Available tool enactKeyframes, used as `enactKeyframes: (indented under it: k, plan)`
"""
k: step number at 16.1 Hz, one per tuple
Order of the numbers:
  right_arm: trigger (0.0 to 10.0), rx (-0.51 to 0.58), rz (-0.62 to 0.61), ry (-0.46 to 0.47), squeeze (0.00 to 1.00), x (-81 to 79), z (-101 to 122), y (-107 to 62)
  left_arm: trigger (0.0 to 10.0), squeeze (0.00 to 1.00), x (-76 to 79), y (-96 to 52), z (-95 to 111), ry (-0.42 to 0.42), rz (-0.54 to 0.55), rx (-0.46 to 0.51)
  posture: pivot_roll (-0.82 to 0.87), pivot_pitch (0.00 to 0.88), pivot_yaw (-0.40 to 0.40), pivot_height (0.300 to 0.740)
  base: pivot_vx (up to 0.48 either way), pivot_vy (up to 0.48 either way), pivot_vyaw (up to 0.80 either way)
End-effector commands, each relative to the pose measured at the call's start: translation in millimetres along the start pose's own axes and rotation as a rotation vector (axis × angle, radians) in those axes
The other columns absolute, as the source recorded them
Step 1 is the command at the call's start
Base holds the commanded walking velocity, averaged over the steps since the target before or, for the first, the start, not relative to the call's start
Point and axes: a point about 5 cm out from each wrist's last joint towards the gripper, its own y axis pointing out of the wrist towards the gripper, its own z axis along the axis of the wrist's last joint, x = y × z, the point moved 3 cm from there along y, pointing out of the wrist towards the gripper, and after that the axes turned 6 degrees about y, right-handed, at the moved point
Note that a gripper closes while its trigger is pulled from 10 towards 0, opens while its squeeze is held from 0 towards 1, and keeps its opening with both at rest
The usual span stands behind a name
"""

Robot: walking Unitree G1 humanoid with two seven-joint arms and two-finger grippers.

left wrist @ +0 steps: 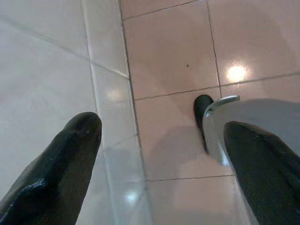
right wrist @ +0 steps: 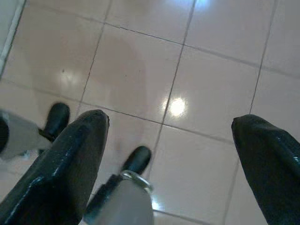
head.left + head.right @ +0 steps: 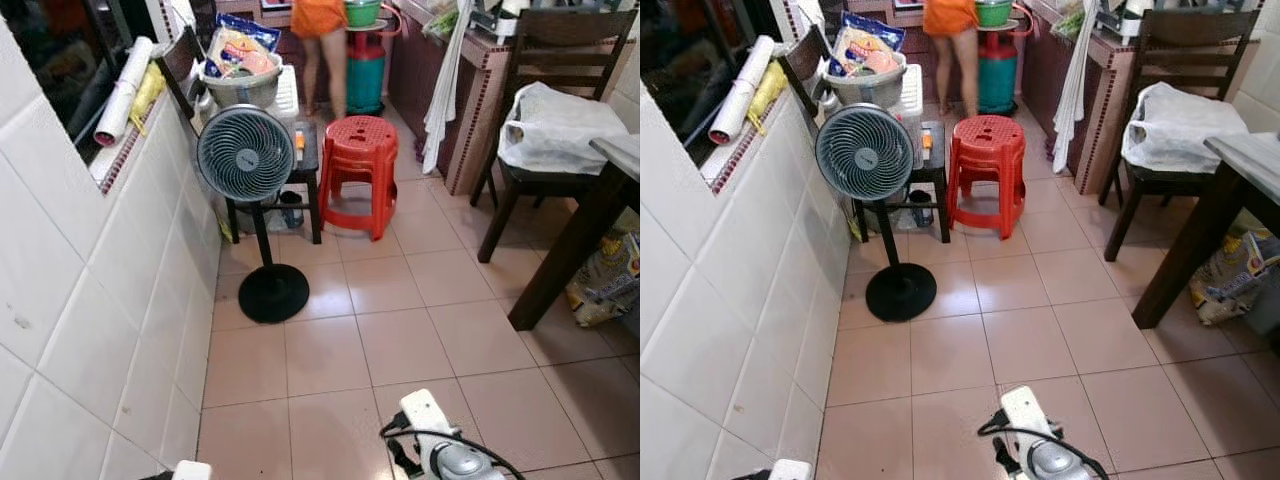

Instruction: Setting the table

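The dark wooden table (image 3: 575, 235) stands at the right edge, with a pale top corner (image 3: 622, 152). A dark chair (image 3: 545, 60) beside it holds a white plastic bag (image 3: 555, 125). Both arms hang low. My right arm (image 3: 438, 452) shows at the bottom of the eye views. In the left wrist view my left gripper (image 1: 161, 126) is open over the pink floor tiles, next to the white wall tiles. My right gripper (image 2: 169, 122) is open above the floor with nothing between its fingers; my black feet (image 2: 138, 159) show below it.
A standing fan (image 3: 246, 155) is near the tiled left wall (image 3: 90, 330). Behind it a dark stool (image 3: 305, 165) and a steel bowl (image 3: 240, 88) with packets. A red plastic stool (image 3: 358, 165) stands mid-room. A person's legs (image 3: 325, 65) are at the far end by a green gas cylinder (image 3: 366, 75).
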Motion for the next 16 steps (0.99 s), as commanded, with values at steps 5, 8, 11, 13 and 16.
enactKeyframes:
  k: [5,8,11,13,16]
  plan:
    - [10.0,0.027,-0.035,0.146,0.00,3.2,14.5,1.9,10.0,0.00,-30.3,6.5,26.5,-0.121,0.085,0.056,0.02,0.000,0.012,0.740,0.000,0.000,0.00]
    - [10.0,0.024,-0.031,0.127,0.00,2.4,13.5,1.8,10.0,0.00,-45.6,13.6,74.3,-0.135,0.100,0.140,0.01,0.000,0.017,0.740,0.000,0.000,0.00]
    - [10.0,0.033,-0.050,0.150,0.00,5.9,12.9,1.3,10.0,0.00,-48.3,15.3,107.8,-0.135,0.093,0.209,-0.01,0.000,0.037,0.740,0.000,0.000,0.00]
    - [10.0,0.043,-0.054,0.147,0.00,7.3,15.7,1.3,10.0,0.00,-38.8,15.7,124.9,-0.122,0.067,0.243,-0.03,0.000,0.047,0.740,0.000,0.000,0.00]
    - [10.0,0.055,-0.055,0.144,0.00,10.2,20.0,1.1,10.0,0.00,-12.5,16.2,122.4,-0.086,0.011,0.231,-0.05,0.000,0.043,0.740,0.000,0.000,0.00]
